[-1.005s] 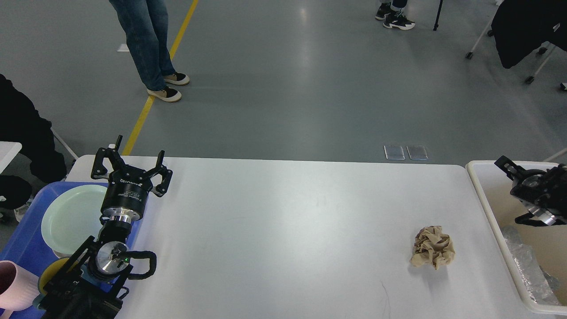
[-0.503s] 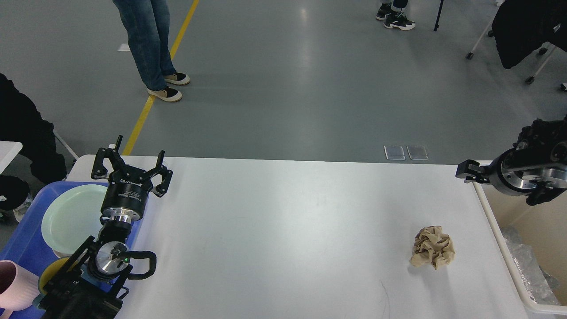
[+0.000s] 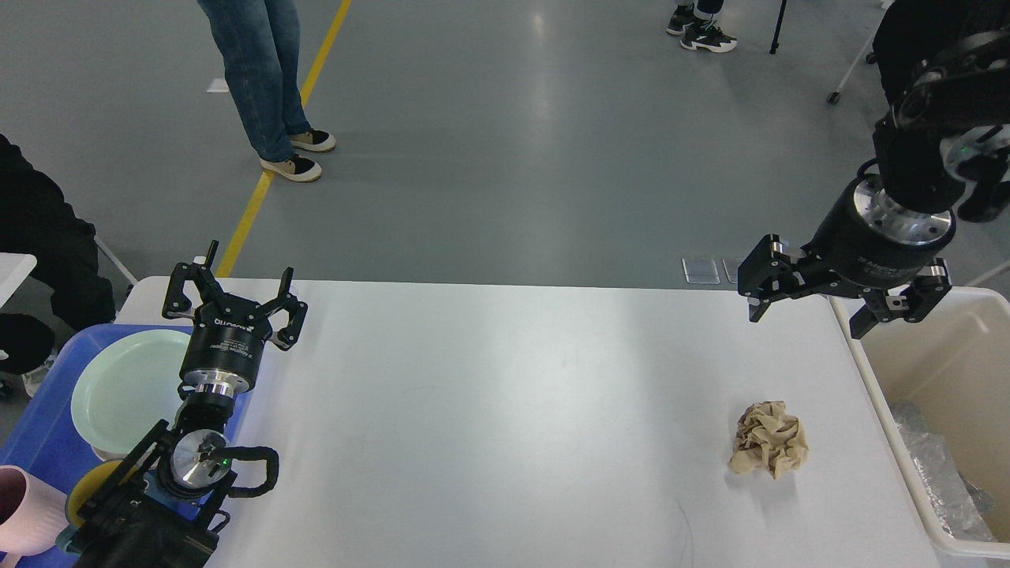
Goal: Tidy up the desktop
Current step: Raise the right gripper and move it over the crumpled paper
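The white desktop [image 3: 489, 410] fills the lower half of the head view. A crumpled beige paper ball [image 3: 768, 448] lies on it near the right end. My right gripper [image 3: 806, 310] hangs open above the desktop's far right corner, fingers pointing down, up and behind the paper ball and not touching it. My left gripper [image 3: 234, 288] stands open with nothing in it at the far left, over the edge between the desktop and the blue tray [image 3: 39, 426].
The blue tray holds a pale green plate [image 3: 126, 386], a pink cup [image 3: 24, 513] and a yellow item [image 3: 83, 489]. A cream bin [image 3: 947, 410] at the right edge holds clear plastic wrap [image 3: 939, 473]. People stand on the floor beyond the table.
My right arm has risen out of the cream bin and swung left, so its gripper now hangs open over the desktop's far right corner. The left arm and the paper ball have not moved.
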You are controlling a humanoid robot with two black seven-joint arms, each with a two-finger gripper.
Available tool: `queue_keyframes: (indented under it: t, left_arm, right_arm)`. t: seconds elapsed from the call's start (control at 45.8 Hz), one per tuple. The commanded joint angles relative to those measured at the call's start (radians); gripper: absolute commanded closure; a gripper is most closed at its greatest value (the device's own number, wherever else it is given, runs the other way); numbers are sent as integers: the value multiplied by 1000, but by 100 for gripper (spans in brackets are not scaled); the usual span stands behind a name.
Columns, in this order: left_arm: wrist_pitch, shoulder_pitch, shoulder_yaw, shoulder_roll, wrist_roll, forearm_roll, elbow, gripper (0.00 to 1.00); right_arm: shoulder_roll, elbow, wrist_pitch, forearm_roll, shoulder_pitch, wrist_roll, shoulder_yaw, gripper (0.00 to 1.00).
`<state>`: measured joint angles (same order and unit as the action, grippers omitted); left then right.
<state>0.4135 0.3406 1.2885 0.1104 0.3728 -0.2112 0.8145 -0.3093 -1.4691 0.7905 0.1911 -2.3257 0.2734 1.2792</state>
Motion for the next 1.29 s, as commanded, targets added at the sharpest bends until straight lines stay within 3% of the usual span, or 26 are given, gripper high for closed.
queue_keyframes:
  t: [0.0, 0.284, 0.634, 1.268]
  left_arm:
    - [1, 0, 0, 0, 1, -1, 0, 4]
    - [1, 0, 0, 0, 1, -1, 0, 4]
    - [1, 0, 0, 0, 1, -1, 0, 4]
    - [1, 0, 0, 0, 1, -1, 0, 4]
  right_arm:
    - [-10, -20, 50, 31, -40, 0, 2, 0]
    - [-16, -14, -7, -1, 55, -13, 12, 0]
    - [-134, 13, -252, -76, 267, -14, -12, 2]
    - [-134, 458, -307, -75, 864, -14, -259, 2]
